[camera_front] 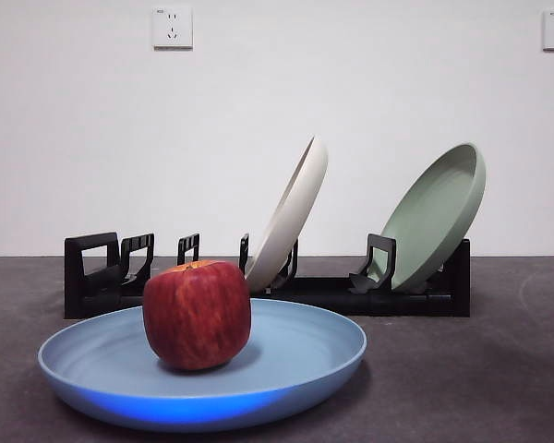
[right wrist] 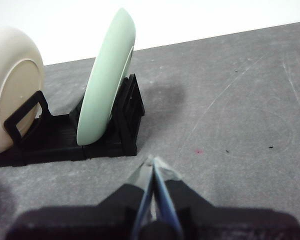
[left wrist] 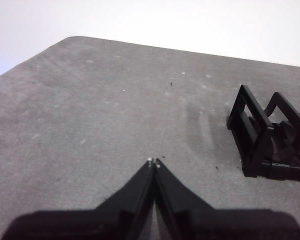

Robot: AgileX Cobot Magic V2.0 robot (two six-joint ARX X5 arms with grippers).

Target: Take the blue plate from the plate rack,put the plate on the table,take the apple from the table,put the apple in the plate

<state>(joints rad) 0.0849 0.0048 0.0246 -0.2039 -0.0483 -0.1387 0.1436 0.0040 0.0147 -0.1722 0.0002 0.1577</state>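
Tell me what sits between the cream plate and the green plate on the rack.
Only the plate rack's own black prongs; no other dish, seen in the front view.

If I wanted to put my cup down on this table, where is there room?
Bare table lies right of the blue plate, in front of the plate rack. More lies off the rack's end by the left gripper. The middle is crowded: the apple fills the plate.

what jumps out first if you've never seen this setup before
The eye lands on the apple sitting in the blue plate, which lies flat on the table nearest the front camera. Behind them the plate rack holds a cream-white plate and a sage-green plate, both leaning. The left gripper and right gripper are shut, empty, over bare table.
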